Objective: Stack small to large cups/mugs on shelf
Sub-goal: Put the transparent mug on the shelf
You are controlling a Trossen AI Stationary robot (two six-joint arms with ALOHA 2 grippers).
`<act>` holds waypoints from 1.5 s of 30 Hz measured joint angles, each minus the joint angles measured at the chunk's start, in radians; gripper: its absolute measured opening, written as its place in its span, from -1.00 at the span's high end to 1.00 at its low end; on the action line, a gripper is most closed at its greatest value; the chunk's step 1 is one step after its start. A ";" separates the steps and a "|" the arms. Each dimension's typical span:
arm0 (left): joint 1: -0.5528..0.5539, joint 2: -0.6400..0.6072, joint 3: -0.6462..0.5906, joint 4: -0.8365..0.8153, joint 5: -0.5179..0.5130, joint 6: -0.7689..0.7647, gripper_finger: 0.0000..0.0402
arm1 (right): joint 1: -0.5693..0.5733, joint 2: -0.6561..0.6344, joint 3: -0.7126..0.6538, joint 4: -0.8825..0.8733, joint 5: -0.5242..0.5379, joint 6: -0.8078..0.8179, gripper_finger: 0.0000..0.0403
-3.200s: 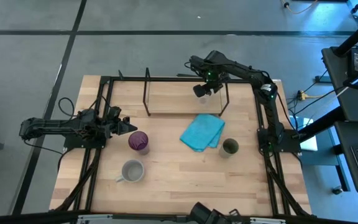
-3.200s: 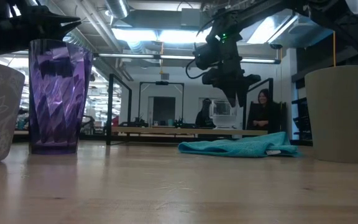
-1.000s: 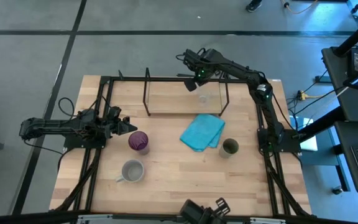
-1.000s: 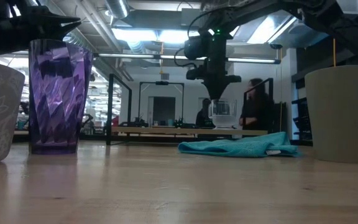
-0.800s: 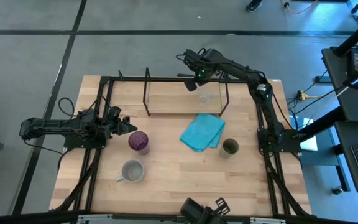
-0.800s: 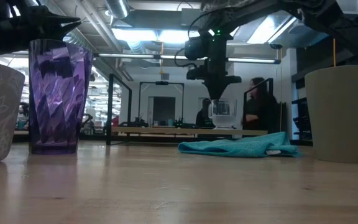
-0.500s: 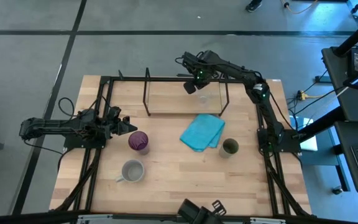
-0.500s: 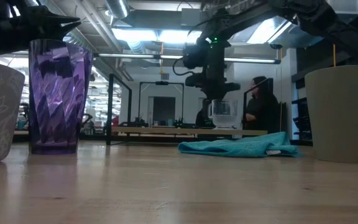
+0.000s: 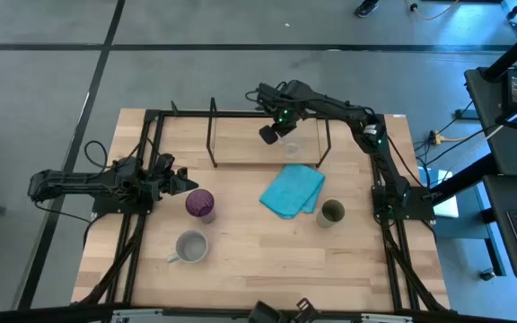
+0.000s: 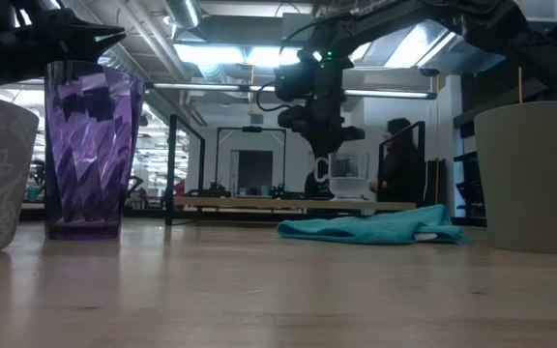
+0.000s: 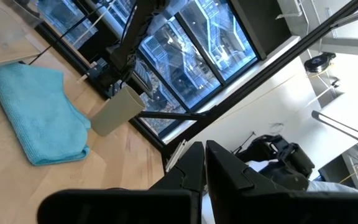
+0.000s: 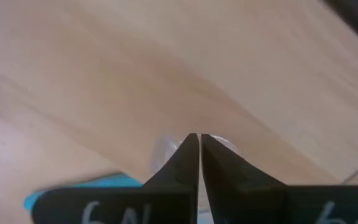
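Observation:
A small clear glass (image 9: 293, 144) stands upright on the wooden base of the black wire shelf (image 9: 212, 135) at the far side of the table. My right gripper (image 9: 268, 136) points down over the shelf, shut, just left of the glass (image 10: 348, 177); the right wrist view shows the glass rim (image 12: 169, 146) past the fingertips. The purple tumbler (image 9: 200, 205), grey mug (image 9: 191, 247) and olive-green cup (image 9: 332, 213) stand upright on the table. My left gripper (image 9: 183, 180) waits shut at the table's left, beside the tumbler.
A folded turquoise cloth (image 9: 292, 190) lies flat between the shelf and the olive-green cup. The black table frame (image 9: 146, 135) runs along the table's edges. A person (image 10: 397, 174) stands in the room beyond the table. Bare wood lies near the front edge.
My right gripper has gone toward the table's left edge along the shelf and sunk a little, from above the glass to beside it, and has closed. The glass stays upright where it was.

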 joint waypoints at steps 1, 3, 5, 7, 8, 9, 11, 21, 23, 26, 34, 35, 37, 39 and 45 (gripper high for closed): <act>0.000 0.000 0.000 0.000 0.000 0.000 0.94 | 0.006 0.000 0.000 0.004 -0.003 -0.001 0.90; 0.000 0.000 0.000 0.000 0.000 0.000 0.94 | 0.015 0.000 0.000 0.012 -0.015 -0.002 0.90; 0.000 0.000 0.000 0.000 0.000 0.000 0.94 | 0.020 0.000 0.000 0.022 -0.016 -0.002 0.90; 0.000 0.000 0.000 0.000 0.000 0.000 0.94 | 0.024 0.000 0.000 0.031 -0.004 -0.002 0.90; 0.000 0.000 0.000 0.000 0.000 0.000 0.94 | 0.024 0.000 0.000 0.038 0.005 -0.001 0.90; 0.000 0.000 0.000 0.000 0.000 0.000 0.94 | 0.024 0.000 0.000 0.046 0.008 -0.001 0.90; 0.000 0.000 0.000 0.000 0.001 0.000 0.94 | 0.024 0.000 0.000 0.064 0.011 -0.001 0.90; 0.000 0.000 0.000 0.000 0.037 0.000 0.94 | 0.049 0.000 0.006 0.198 -0.034 -0.032 0.90; 0.000 0.000 0.000 0.000 0.037 0.000 0.94 | 0.070 0.000 0.030 0.209 -0.066 -0.057 0.90; 0.000 0.000 0.000 0.000 0.038 0.000 0.94 | 0.106 0.000 0.095 0.221 -0.097 -0.083 0.90; 0.000 0.000 0.000 0.000 0.038 0.008 0.94 | 0.230 -0.063 0.199 0.163 -0.016 0.073 0.90; 0.000 0.000 0.000 0.000 0.041 0.008 0.94 | 0.247 -0.074 0.190 0.108 0.011 0.118 0.90; 0.000 0.000 0.000 0.000 0.050 0.008 0.94 | 0.286 -0.079 0.173 -0.039 0.100 0.192 0.90; 0.000 0.000 0.000 0.000 0.053 0.008 0.94 | 0.332 -0.076 0.159 -0.147 0.211 0.270 0.90; 0.000 0.000 0.000 0.000 0.054 0.031 0.94 | 0.459 -0.076 0.122 -0.194 0.212 0.463 0.90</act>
